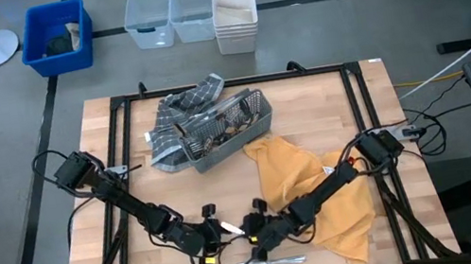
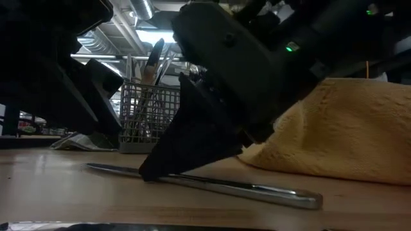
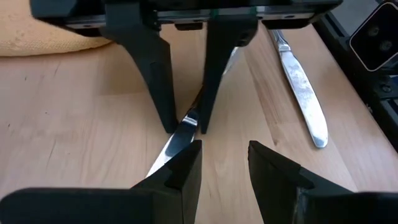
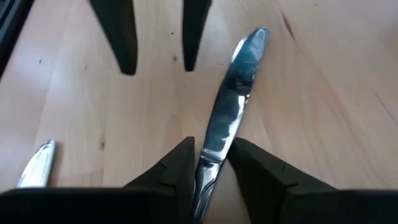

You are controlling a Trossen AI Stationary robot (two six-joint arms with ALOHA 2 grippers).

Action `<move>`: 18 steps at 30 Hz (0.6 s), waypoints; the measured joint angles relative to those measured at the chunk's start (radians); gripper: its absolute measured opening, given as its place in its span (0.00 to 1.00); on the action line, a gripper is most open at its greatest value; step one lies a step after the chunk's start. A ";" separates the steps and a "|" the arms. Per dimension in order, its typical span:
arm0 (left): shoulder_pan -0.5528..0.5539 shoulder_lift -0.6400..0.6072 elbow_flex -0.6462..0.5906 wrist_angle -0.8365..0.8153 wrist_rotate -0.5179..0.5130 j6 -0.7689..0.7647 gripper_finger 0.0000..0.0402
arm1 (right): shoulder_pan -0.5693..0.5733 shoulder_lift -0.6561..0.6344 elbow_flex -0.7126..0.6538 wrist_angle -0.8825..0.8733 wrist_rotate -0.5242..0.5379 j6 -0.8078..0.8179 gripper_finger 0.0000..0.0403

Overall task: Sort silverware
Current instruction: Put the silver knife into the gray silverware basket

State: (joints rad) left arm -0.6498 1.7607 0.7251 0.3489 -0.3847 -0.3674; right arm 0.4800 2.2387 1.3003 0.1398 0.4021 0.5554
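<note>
Straddling a knife point(image 4: 231, 112) flat on the desk point(image 1: 327, 107), right gripper point(image 4: 208, 163) part open near its handle; left gripper point(image 3: 225, 163) apart, facing it. Thin, stiff, slick steel: grab the handle. Second knife point(image 3: 301, 87) just beside; yellow towel point(image 1: 315, 176) near.

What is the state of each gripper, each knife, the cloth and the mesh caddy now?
Right gripper: part open around the shiny silver table knife, low at the table.
Left gripper: open, holding nothing, facing the right one.
Second silver knife: lying flat on the wood, free.
Grey wire-mesh caddy: upright, silverware inside.
Yellow cloth: crumpled, under the right arm.
</note>
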 joint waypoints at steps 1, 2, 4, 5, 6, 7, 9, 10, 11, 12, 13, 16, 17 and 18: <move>0.000 0.000 0.000 0.000 0.000 0.000 0.30 | -0.004 0.000 0.000 -0.005 -0.014 0.010 0.28; 0.000 0.000 0.000 0.000 0.000 0.000 0.30 | -0.006 0.000 0.001 -0.012 -0.027 0.019 0.26; 0.000 0.000 0.000 0.000 0.000 0.000 0.30 | -0.011 0.000 0.019 -0.052 -0.050 0.024 0.22; 0.000 0.000 0.000 -0.001 0.000 0.000 0.30 | -0.012 0.000 0.035 -0.083 -0.062 0.023 0.20; 0.000 0.000 0.000 -0.001 0.000 0.000 0.30 | -0.013 0.000 0.056 -0.123 -0.068 0.019 0.17; 0.000 0.000 0.000 -0.001 0.000 0.000 0.30 | -0.013 0.001 0.078 -0.164 -0.075 0.016 0.15; 0.000 0.000 0.000 -0.001 0.000 0.000 0.30 | -0.013 0.001 0.129 -0.256 -0.081 0.003 0.13; 0.000 0.000 0.000 -0.001 0.000 0.000 0.30 | -0.014 0.002 0.157 -0.305 -0.083 -0.011 0.12; 0.000 0.000 0.000 -0.001 0.000 0.000 0.30 | -0.014 0.003 0.183 -0.356 -0.085 -0.025 0.11; 0.000 0.000 0.000 -0.001 0.000 0.000 0.30 | -0.014 0.004 0.208 -0.408 -0.086 -0.038 0.11; 0.000 0.000 0.000 -0.001 0.000 0.000 0.30 | -0.014 0.004 0.230 -0.454 -0.088 -0.045 0.11; 0.000 0.000 0.000 -0.001 0.000 0.000 0.30 | -0.020 0.006 0.292 -0.583 -0.098 -0.055 0.14; 0.000 0.000 0.000 -0.001 0.000 0.000 0.30 | -0.023 0.007 0.308 -0.621 -0.101 -0.055 0.15; 0.000 0.000 0.000 -0.001 0.000 0.000 0.30 | -0.026 0.007 0.322 -0.656 -0.106 -0.056 0.16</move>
State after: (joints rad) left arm -0.6498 1.7607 0.7251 0.3481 -0.3847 -0.3672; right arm 0.4536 2.2459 1.6219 -0.5167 0.2964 0.4995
